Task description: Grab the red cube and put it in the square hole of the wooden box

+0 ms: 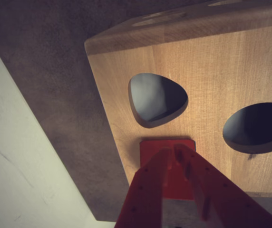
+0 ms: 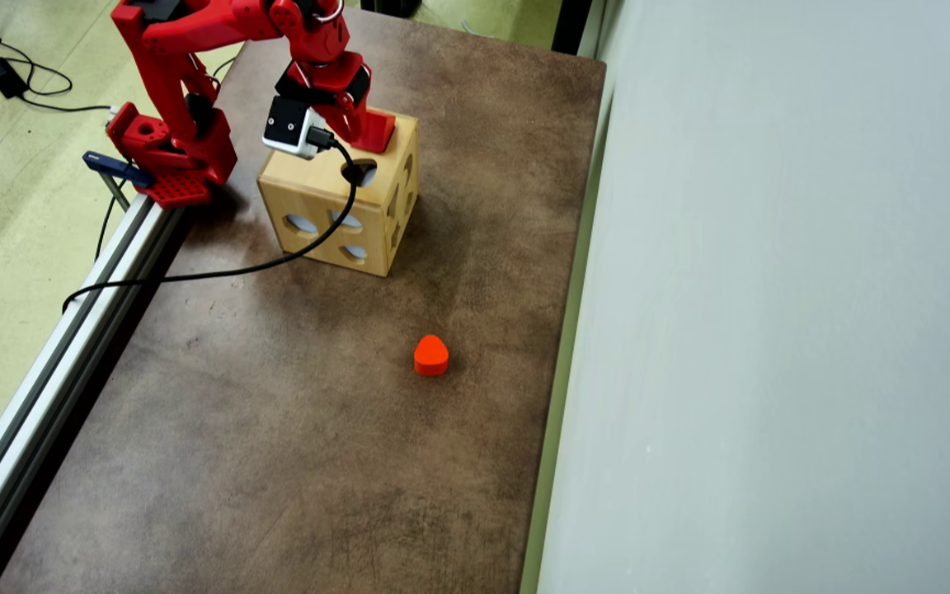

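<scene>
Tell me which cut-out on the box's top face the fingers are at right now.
The square hole, which the red cube fills, right at the fingers. The rounded teardrop-like cut-out and the round cut-out sit beyond, dark and empty.

Red cube [image 1: 167, 164] between tool [image 1: 172, 153] fingers

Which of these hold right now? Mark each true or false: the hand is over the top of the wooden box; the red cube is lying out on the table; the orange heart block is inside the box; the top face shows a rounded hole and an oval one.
1. The hand is over the top of the wooden box. True.
2. The red cube lies out on the table. False: it sits on the box's top face at the hand's fingertips.
3. The orange heart block is inside the box. False: it lies on the table, apart from the box.
4. The top face shows a rounded hole and an oval hole. True.
</scene>
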{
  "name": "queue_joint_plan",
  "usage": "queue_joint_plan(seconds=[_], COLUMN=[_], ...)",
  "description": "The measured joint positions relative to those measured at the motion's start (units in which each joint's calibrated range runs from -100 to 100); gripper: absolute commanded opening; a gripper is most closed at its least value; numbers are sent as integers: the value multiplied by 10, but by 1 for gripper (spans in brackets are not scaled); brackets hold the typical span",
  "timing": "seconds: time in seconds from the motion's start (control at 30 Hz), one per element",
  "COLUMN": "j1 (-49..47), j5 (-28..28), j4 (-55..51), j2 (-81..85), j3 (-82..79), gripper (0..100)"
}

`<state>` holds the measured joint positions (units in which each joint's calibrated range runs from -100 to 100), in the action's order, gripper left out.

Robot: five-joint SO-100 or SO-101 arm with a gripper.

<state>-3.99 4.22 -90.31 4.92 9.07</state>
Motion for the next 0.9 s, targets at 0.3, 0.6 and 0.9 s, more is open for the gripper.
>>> queue_joint_plan(seconds=[0.3,0.6,0.9], j1=[-30,-57,-70], j5=[0,-13,-14], j4=[0,0,0], j2=[0,0,0], j3=[0,0,0], gripper=[2,2,2])
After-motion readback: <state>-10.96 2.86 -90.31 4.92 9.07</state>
